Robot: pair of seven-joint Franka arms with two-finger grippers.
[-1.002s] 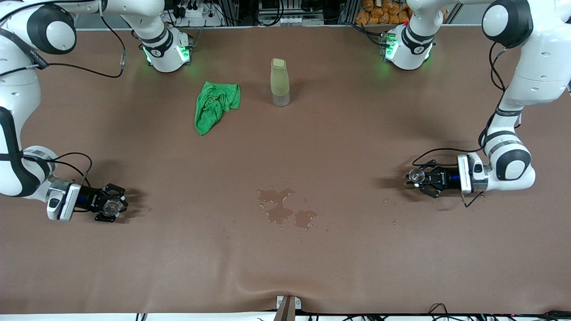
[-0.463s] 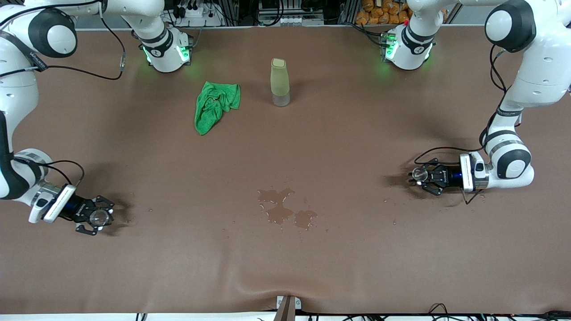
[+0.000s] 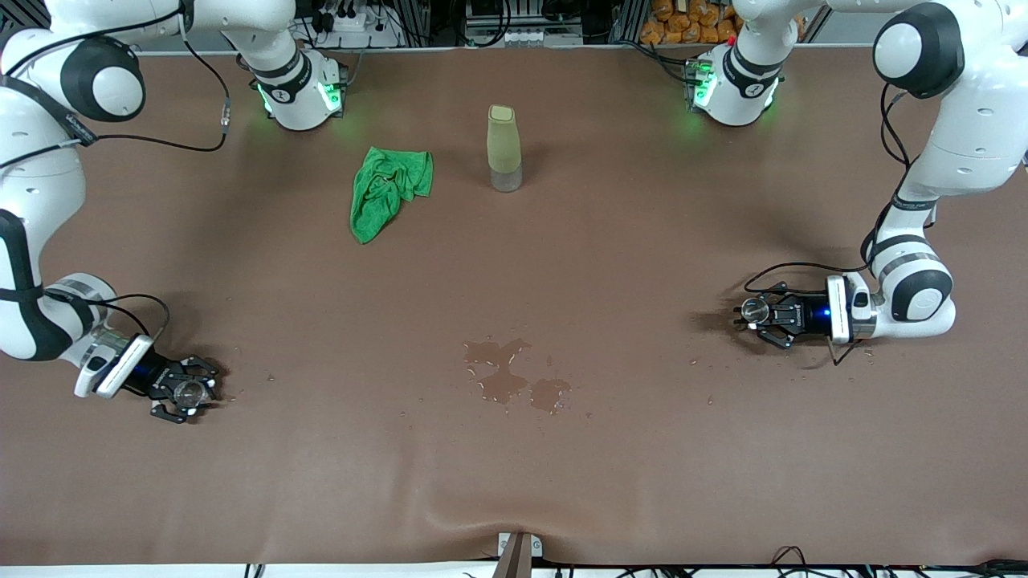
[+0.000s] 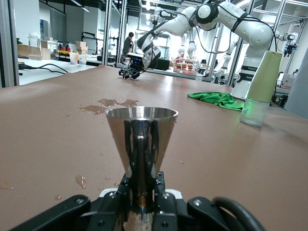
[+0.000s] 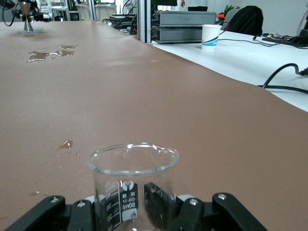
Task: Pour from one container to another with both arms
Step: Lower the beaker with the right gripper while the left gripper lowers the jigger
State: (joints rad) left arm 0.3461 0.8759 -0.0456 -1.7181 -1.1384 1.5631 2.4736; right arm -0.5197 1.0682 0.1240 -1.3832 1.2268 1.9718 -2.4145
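My right gripper (image 3: 186,392) is shut on the small clear glass cup (image 3: 191,392), held upright low over the table near the right arm's end. The right wrist view shows the glass cup (image 5: 132,178) with printed measuring marks between the right gripper (image 5: 134,207) fingers. My left gripper (image 3: 763,313) is shut on the silver metal cup (image 3: 753,309), low over the table toward the left arm's end. The left gripper (image 4: 143,192) clamps the narrow stem of that cup (image 4: 141,139), rim up.
A wet puddle (image 3: 506,377) with scattered drops lies mid-table between the grippers. A tall olive-green bottle (image 3: 503,148) and a crumpled green cloth (image 3: 387,189) sit nearer the robots' bases. A cable loops beside the left wrist (image 3: 791,273).
The right gripper has carried the glass cup a little away from the robots' bases. The left gripper with the silver cup has barely shifted.
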